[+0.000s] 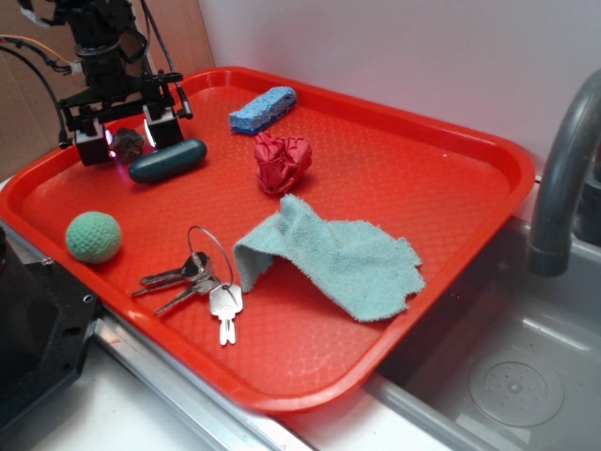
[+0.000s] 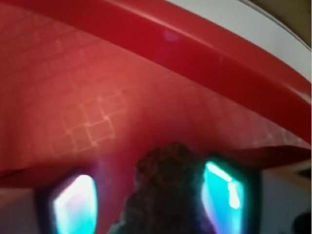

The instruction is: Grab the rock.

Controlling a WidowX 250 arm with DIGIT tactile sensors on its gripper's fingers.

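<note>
Rock (image 2: 168,190), hard, rough and light-looking, is sitting between the gripper (image 1: 130,141)'s wide jaws on the tray (image 1: 394,169), its jagged flanks offering grip.

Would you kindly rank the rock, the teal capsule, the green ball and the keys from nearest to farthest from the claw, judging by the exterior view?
1. Rock: between the fingers of the claw.
2. Teal capsule: just beside it, toward the tray's middle.
3. Green ball: nearer the tray's front edge.
4. Keys: farthest, by the front edge.
</note>
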